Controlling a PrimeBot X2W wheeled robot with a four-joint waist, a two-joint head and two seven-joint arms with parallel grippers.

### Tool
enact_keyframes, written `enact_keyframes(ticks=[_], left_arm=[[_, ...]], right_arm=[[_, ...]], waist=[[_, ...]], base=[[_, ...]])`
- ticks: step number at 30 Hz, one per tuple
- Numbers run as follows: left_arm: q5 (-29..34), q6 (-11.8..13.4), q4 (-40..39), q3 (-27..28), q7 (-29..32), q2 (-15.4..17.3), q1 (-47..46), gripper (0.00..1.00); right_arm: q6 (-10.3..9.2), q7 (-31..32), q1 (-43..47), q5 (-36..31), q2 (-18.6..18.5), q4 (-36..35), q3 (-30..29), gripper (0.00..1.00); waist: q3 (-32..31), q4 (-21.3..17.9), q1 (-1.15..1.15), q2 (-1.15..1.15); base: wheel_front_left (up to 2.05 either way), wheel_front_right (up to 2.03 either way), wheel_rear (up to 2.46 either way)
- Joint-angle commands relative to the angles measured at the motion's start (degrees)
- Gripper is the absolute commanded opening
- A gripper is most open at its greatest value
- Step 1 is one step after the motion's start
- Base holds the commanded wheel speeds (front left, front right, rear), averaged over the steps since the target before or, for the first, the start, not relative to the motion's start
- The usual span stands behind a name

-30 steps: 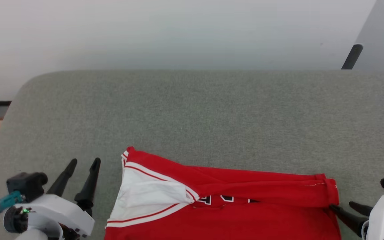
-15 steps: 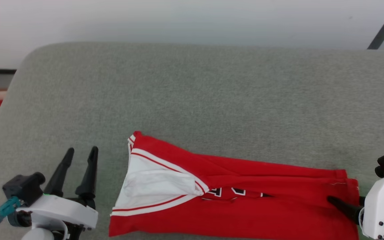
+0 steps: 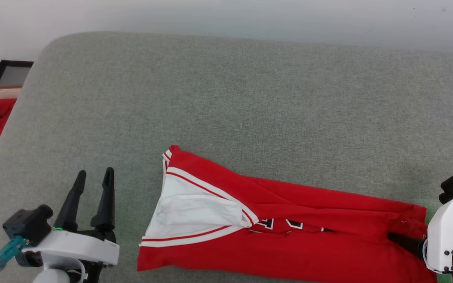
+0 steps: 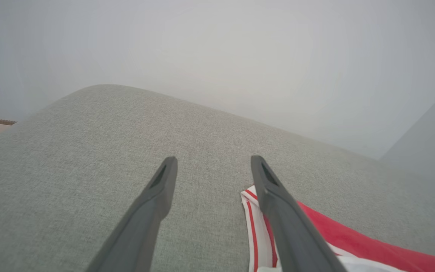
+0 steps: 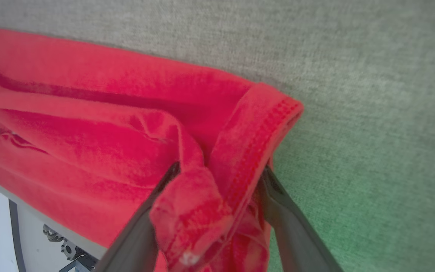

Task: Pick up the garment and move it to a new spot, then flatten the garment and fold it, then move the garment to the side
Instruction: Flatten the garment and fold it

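Along the near edge of the grey cushion [image 3: 226,98] the garment [image 3: 289,251] is lying part-folded, the right gripper [image 5: 220,168] closing on its bunched hem, the left gripper [image 3: 96,171] hanging spread and empty, so one-sided dragging is likely risking slippage.

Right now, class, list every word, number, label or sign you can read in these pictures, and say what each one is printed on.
On the garment: dark lettering with a white outline. It is mostly tucked under a fold and only slivers show, so it cannot be read.
On the grey cushion: no text.
Nothing else here carries a readable word, number, brand or sign.
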Motion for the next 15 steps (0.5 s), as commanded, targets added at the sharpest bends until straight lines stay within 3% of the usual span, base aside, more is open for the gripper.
enact_keyframes(ticks=[1, 2, 15], left_arm=[[0.59, -0.58, 0.21, 0.59, -0.17, -0.61, 0.26, 1.00], [0.87, -0.73, 0.36, 0.81, -0.17, -0.86, 0.26, 1.00], [1.93, -1.57, 0.34, 3.57, -0.18, -2.99, 1.09, 1.00]], right_arm=[[-0.05, 1.17, 1.29, 0.05, 1.95, 3.01, 2.09, 0.24], [-0.05, 1.53, 1.19, -0.12, 1.79, 3.27, 2.47, 0.00], [-0.07, 0.11, -1.42, 0.11, 0.65, 2.95, -0.09, 0.00]], waist=[[0.10, 0.10, 0.00, 0.00], [0.11, 0.13, 0.00, 0.00], [-0.52, -0.72, 0.00, 0.00]], base=[[0.00, 0.00, 0.00], [0.00, 0.00, 0.00], [0.00, 0.00, 0.00]])
